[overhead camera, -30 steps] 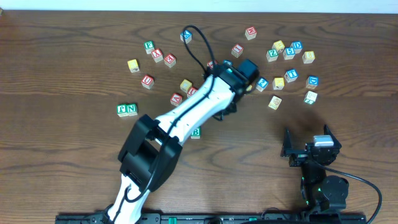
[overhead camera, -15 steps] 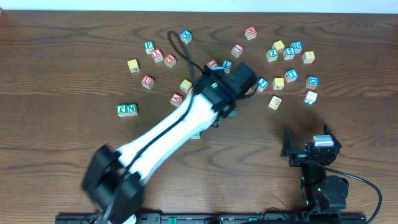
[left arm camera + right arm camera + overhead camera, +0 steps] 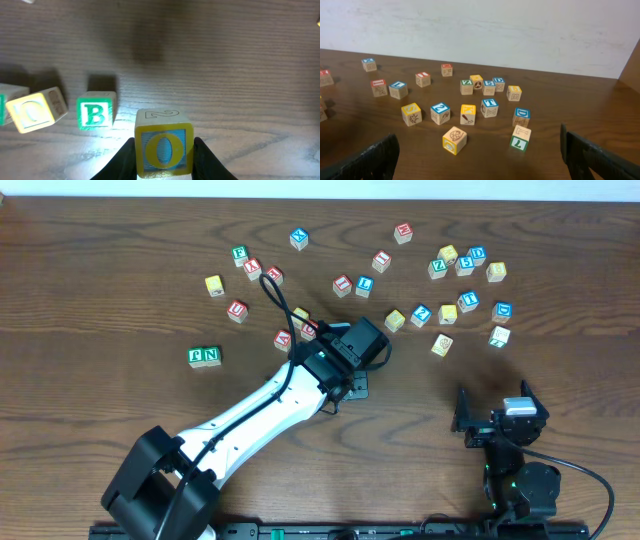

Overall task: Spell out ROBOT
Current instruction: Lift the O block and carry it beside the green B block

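With the left gripper (image 3: 164, 159) clamped on the yellow O cube (image 3: 163, 145), just right of the green B cube (image 3: 95, 113), I judge the next move is lowering and releasing it in line, while the right gripper (image 3: 480, 157) rests with fingers apart, empty.

**Three Cameras, One Counter**

The overhead camera looks straight down on the whole counter (image 3: 560, 380). The left wrist camera sits close above the wood, looking past the left gripper (image 3: 164, 160) at the yellow O cube (image 3: 163, 147). The right wrist camera sits low, facing across the counter toward the wall (image 3: 480, 30). The scattered cubes (image 3: 490, 107) it sees lie in the overhead frame's upper right.
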